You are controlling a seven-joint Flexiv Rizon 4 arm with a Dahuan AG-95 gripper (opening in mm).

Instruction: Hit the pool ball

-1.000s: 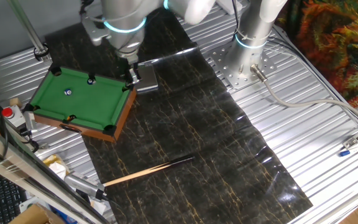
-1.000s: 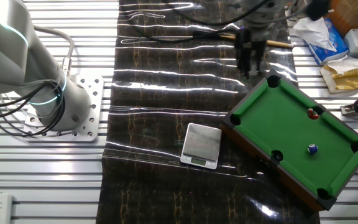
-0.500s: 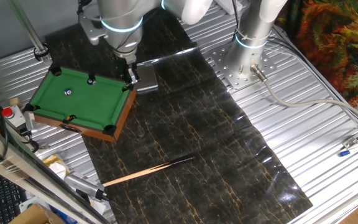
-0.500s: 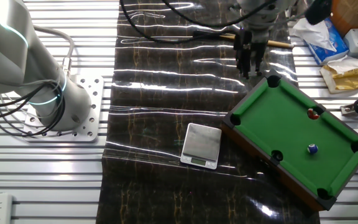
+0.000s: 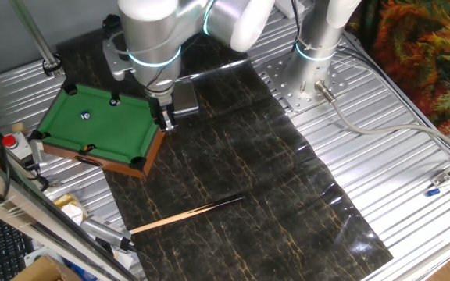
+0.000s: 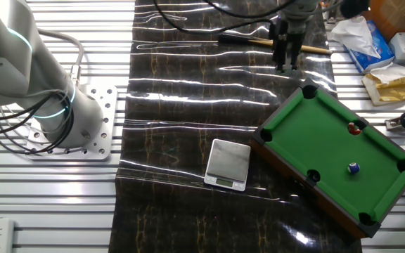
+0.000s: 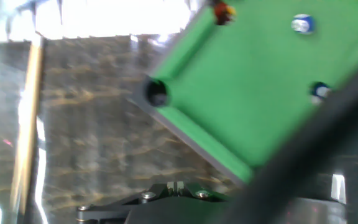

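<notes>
Hanging over the dark mat beside the pool table's (image 5: 92, 129) corner, the gripper (image 6: 286, 65) – fingers together, holding nothing – sits well apart from the blue ball (image 6: 354, 168) on the felt.

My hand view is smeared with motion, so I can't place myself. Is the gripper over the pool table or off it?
Observer: Off it. The gripper hangs over the dark mat, just outside a corner of the pool table.
Operator: Do I have the cue stick?
Observer: No. The jaws hold nothing, and the cue stick lies flat on the mat, apart from the table.
Operator: Is anything else on the mat?
Observer: Yes, a small silver scale sits on the mat beside another corner of the table.
</notes>
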